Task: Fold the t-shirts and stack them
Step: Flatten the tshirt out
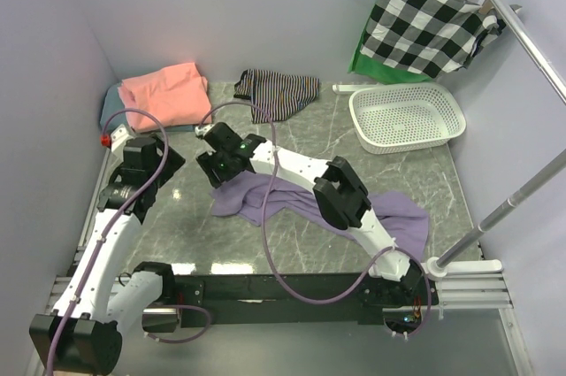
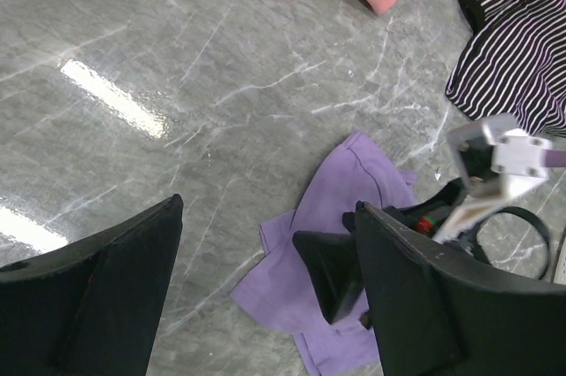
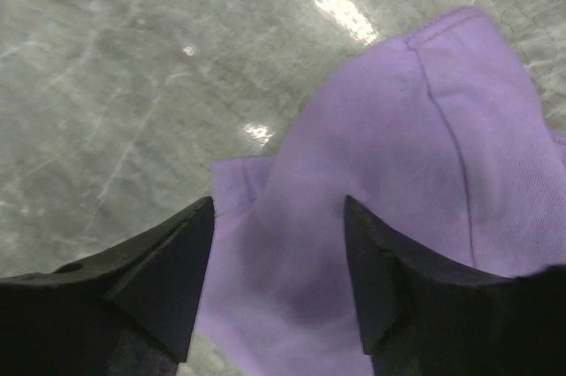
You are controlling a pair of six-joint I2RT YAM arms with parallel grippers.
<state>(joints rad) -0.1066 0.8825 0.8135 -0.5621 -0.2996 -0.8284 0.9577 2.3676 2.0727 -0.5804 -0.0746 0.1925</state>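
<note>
A lavender-purple t-shirt (image 1: 393,217) lies crumpled across the middle of the table. My right gripper (image 1: 221,183) hangs open just above the shirt's left end. In the right wrist view its open fingers (image 3: 279,203) straddle the purple cloth (image 3: 416,146) without gripping it. My left gripper (image 1: 155,172) is open and empty over bare table left of the shirt. In the left wrist view (image 2: 270,208) it looks at the shirt's end (image 2: 354,190). A folded salmon-pink t-shirt (image 1: 164,93) lies on a grey-teal one (image 1: 110,106) at the back left.
A black-and-white striped garment (image 1: 279,93) lies at the back centre. A white mesh basket (image 1: 407,115) stands at the back right. A checked cloth (image 1: 429,22) hangs on a hanger from a metal rail above it. A purple cable loops over the table.
</note>
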